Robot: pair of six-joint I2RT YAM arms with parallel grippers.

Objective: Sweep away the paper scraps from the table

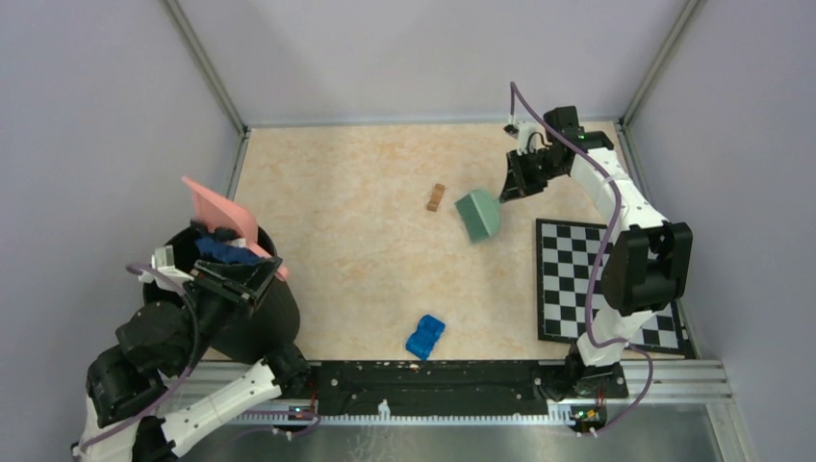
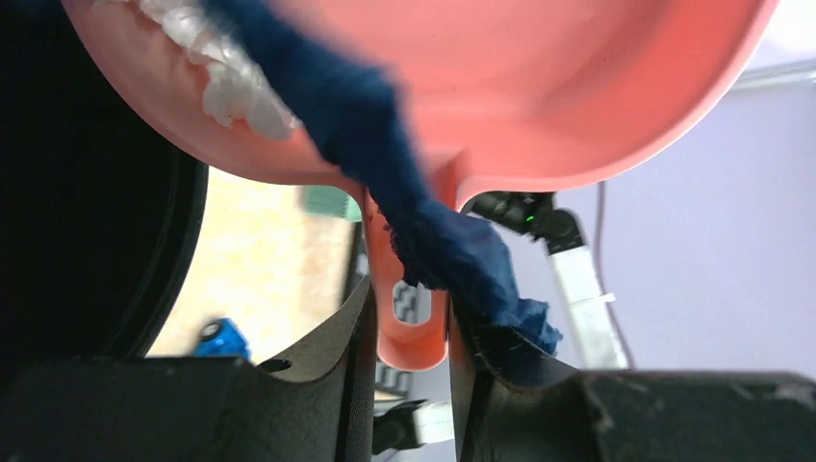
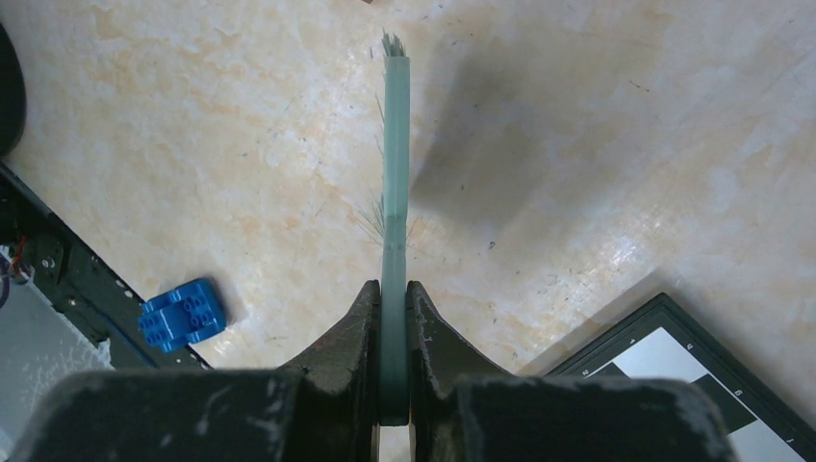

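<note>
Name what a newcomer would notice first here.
Near left, the left claw holds the pink dustpan tipped over the black bin, a dark blue paper scrap draped on it. At far right, the right claw grips the green brush over the table; a blue toy lies near the front edge.

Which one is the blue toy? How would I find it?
Start at the big beige table. Along its near edge, just beyond the black rail, lies the blue toy. It is the only bright blue, studded block; the small brown piece and the green brush are farther back.
</note>
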